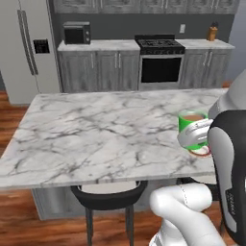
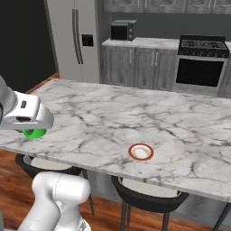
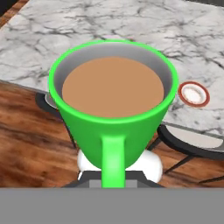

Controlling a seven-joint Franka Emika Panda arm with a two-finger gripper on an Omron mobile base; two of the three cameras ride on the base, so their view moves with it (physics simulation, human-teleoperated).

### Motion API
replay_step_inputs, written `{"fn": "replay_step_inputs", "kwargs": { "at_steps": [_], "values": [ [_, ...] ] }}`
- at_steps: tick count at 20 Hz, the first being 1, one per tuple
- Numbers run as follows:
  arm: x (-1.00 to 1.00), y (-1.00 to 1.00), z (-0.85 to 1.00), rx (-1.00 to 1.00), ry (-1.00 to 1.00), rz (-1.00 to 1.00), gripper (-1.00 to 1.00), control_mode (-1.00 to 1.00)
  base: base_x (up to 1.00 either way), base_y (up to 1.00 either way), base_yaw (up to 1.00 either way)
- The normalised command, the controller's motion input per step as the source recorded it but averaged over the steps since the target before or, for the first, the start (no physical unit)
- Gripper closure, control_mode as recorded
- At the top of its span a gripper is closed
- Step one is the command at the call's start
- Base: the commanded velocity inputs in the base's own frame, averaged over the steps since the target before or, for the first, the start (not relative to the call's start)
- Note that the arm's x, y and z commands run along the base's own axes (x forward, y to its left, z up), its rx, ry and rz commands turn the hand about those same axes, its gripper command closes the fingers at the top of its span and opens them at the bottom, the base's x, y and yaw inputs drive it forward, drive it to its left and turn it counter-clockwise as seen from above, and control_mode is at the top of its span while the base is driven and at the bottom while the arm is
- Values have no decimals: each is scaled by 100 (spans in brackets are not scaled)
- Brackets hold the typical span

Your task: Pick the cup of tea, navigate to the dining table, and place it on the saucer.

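My gripper (image 1: 196,136) is shut on the cup of tea (image 1: 191,129), a bright green mug full of brown liquid, and holds it upright in the air. In the hand view the cup of tea (image 3: 113,109) fills the middle with its handle facing the camera. The red-rimmed saucer (image 2: 140,152) lies near the front edge of the white marble dining table (image 2: 180,113). The cup of tea (image 2: 34,133) pokes out green under my hand at the table's near left edge, well left of the saucer. In the hand view, the saucer (image 3: 193,94) sits right of the cup.
Dark round stools (image 1: 108,196) (image 2: 149,194) are tucked under the table's front edge. Behind the table stand a fridge (image 1: 29,48), a microwave (image 1: 77,33) on the grey-cabinet counter (image 1: 98,45) and a stove (image 1: 161,62). The floor is wood.
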Motion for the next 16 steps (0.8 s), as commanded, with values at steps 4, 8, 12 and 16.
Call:
{"fn": "replay_step_inputs", "kwargs": {
  "at_steps": [4, 8, 12, 16],
  "values": [
    [0, 0, 0, 0, 0, 0, 100, 100, 100, 15, -45],
    [0, 0, 0, 0, 0, 0, 100, 100, 92, 6, -31],
    [0, 0, 0, 0, 0, 0, 100, 100, 36, 1, -10],
    [0, 0, 0, 0, 0, 0, 100, 100, 0, 0, 0]
  ]
}}
